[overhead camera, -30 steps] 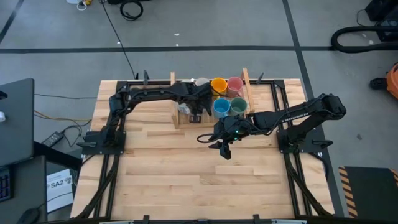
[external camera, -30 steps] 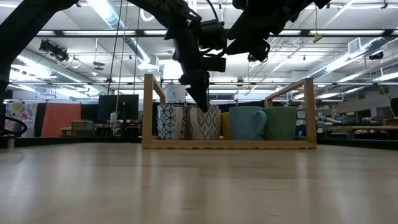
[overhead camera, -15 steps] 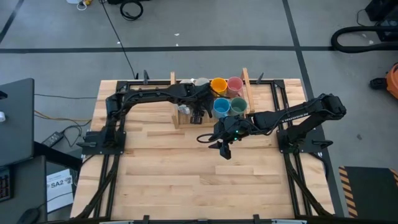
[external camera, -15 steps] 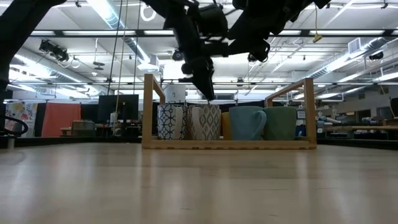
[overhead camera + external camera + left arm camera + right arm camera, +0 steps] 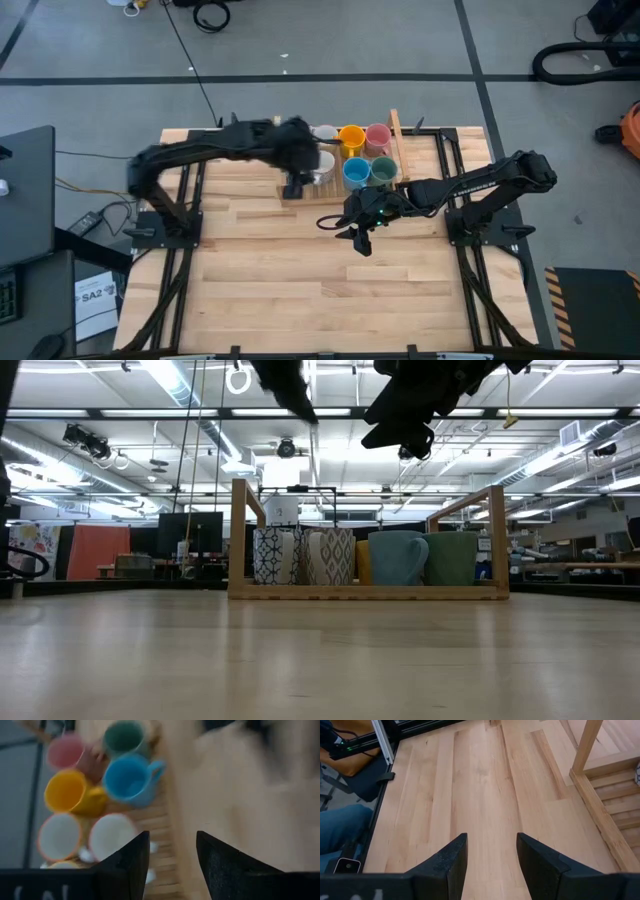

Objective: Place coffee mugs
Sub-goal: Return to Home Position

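Note:
Several mugs stand upright in a wooden tray [image 5: 365, 592] at the table's far middle. The left wrist view shows pink [image 5: 65, 751], teal [image 5: 122, 737], blue [image 5: 129, 779], orange [image 5: 70, 792] and two white mugs [image 5: 57, 836] [image 5: 112, 835]. From table height I see two patterned white mugs [image 5: 275, 555] [image 5: 330, 555], the blue [image 5: 397, 557] and the teal [image 5: 452, 557] along the tray's near side. My left gripper [image 5: 170, 865] [image 5: 293, 187] is open, high above the tray's near left part. My right gripper [image 5: 491, 865] [image 5: 358, 238] is open over bare table, in front of the tray.
The tray has upright wooden posts and side rails [image 5: 395, 130] [image 5: 587, 745]. Bare wooden tabletop [image 5: 300, 290] spreads toward the near edge. Black arm frames run along the table's left and right sides. A person's leg in blue [image 5: 340, 827] shows beyond the table's edge.
My left gripper has risen from the rim of the patterned white mug in the tray, going up out of the low view and a little toward the table's left. The mug has stayed standing in the tray. My right arm has kept still.

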Controlling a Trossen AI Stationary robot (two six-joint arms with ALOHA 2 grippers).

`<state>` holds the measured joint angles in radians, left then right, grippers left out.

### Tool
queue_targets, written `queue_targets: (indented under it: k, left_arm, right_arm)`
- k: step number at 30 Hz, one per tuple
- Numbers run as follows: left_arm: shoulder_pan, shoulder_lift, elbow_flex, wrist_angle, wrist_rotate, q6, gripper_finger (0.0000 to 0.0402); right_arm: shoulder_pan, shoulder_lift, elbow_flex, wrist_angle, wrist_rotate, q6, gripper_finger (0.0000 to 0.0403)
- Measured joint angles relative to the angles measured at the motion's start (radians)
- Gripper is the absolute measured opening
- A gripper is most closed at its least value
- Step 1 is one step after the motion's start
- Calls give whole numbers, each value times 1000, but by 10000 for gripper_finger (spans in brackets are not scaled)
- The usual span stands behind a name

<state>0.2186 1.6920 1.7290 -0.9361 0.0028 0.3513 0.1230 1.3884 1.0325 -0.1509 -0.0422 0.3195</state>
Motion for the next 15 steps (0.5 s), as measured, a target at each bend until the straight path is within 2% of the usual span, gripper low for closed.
queue_targets:
  k: [4,7,10,15]
  left_arm:
    - [-17,-163,-4,-33,117,-53,169]
    - [-44,-314,-51,-22,138,-100,169]
    - [-91,-480,-176,29,107,-167,169]
    - [-185,-763,-495,234,21,-273,169]
  right_arm:
    - [0,0,0,0,0,0,175]
    - [0,0,0,0,0,0,175]
    - [0,0,0,0,0,0,175]
    - [0,0,0,0,0,0,175]
